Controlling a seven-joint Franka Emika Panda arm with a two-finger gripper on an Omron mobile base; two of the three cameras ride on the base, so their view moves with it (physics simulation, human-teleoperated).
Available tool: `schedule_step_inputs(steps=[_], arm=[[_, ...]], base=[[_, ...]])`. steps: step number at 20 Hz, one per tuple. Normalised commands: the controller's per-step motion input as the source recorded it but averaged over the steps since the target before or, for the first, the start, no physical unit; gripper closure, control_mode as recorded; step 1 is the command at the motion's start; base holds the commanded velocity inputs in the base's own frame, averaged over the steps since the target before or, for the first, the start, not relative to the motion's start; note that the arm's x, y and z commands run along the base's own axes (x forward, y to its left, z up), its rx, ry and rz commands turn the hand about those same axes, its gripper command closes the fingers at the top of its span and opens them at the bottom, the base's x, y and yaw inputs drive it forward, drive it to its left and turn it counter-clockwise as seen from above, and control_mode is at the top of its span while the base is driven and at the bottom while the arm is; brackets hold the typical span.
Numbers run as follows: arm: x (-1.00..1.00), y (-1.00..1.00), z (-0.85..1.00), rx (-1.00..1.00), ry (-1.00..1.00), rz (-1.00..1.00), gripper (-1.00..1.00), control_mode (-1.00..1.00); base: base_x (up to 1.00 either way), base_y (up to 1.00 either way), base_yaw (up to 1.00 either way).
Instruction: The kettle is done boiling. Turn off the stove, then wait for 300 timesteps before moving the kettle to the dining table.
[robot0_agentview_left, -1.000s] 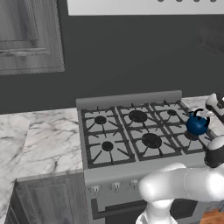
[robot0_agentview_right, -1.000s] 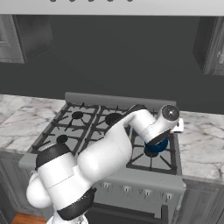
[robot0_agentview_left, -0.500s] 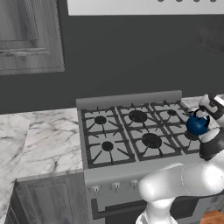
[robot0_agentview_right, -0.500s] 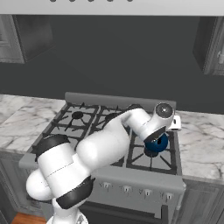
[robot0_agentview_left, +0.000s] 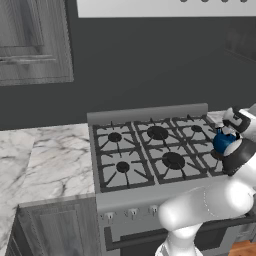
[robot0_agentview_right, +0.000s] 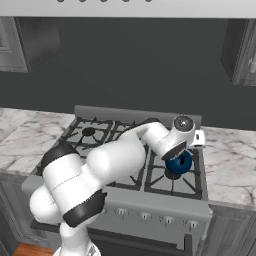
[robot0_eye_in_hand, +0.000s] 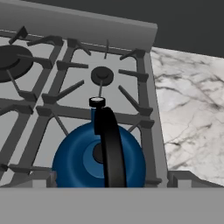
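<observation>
jaws (robot0_eye_in_hand: 112, 187): they were spread. in the hand view the two finger tips showed just above the grey band at the bottom, wide apart at left and right, and in both base views the hand was masked by the wrist. they hung just above the kettle (robot0_eye_in_hand: 99, 159), with its black arched handle (robot0_eye_in_hand: 110, 144) running straight up the middle of the hand view toward them; contact with the handle could not be judged.

kettle sat on the front right burner of the stove (robot0_agentview_left: 150, 155), blue and glossy, with a small white-topped spout (robot0_eye_in_hand: 97, 102) pointing toward the rear burner (robot0_eye_in_hand: 102, 75). in the left base view the kettle (robot0_agentview_left: 224, 143) showed as a blue patch at the right end of the stove, between the robot's wrist above and a dark elbow joint below. in the right base view the kettle (robot0_agentview_right: 179, 163) sat just under the white wrist, over the front right grate.

stove (robot0_agentview_right: 95, 137) had six black burners under black grates, and a row of knobs (robot0_agentview_right: 145, 216) along its front panel. marble worktop (robot0_agentview_left: 50, 160) ran to the left of the stove, and more marble worktop (robot0_eye_in_hand: 188, 109) touched its right edge, just beside the kettle's burner. grey cabinet (robot0_agentview_left: 32, 42) hung on the dark wall above the left worktop.
</observation>
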Motion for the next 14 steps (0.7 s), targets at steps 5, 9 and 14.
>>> schedule_step_inputs(steps=[5, 9, 14], arm=[[0.1, 0.0, -0.09, -0.03, 0.04, -0.01, -1.0, -1.0], [0.11, 0.0, -0.08, -0.03, 0.05, -0.01, -1.0, -1.0], [0.08, 0.0, -0.06, -0.02, 0.03, 0.0, -1.0, -1.0]], base=[[0.0, 0.0, 0.0], [0.0, 0.0, 0.0], [0.0, 0.0, 0.0]])
